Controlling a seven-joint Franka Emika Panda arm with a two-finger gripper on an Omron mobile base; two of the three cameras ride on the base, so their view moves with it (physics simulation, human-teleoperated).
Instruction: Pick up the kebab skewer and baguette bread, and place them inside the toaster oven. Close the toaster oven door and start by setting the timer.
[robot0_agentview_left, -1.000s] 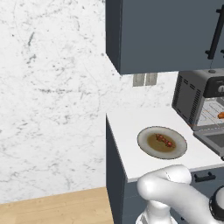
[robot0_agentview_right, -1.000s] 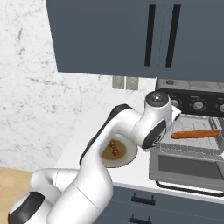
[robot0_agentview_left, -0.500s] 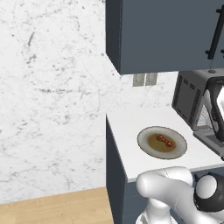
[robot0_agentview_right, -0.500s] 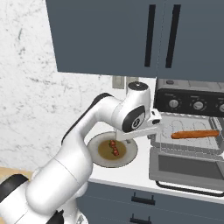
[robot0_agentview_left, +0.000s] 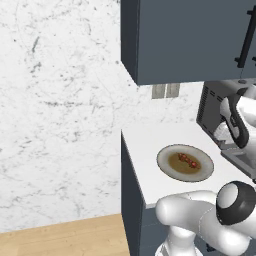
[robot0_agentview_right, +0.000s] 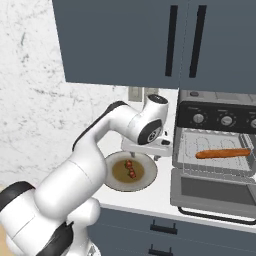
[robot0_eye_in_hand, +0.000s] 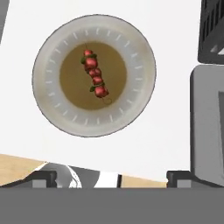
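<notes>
Baguette delivered, skewer next

Gripper, released and empty, has swung from the toaster oven to above the plate's kebab skewer.

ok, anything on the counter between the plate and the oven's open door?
No. In the hand view the strip of white counter between the plate and the oven door is bare. The skewer lies on the plate.

Bare counter between plate and lowered toaster oven door; open air above plate.
</notes>
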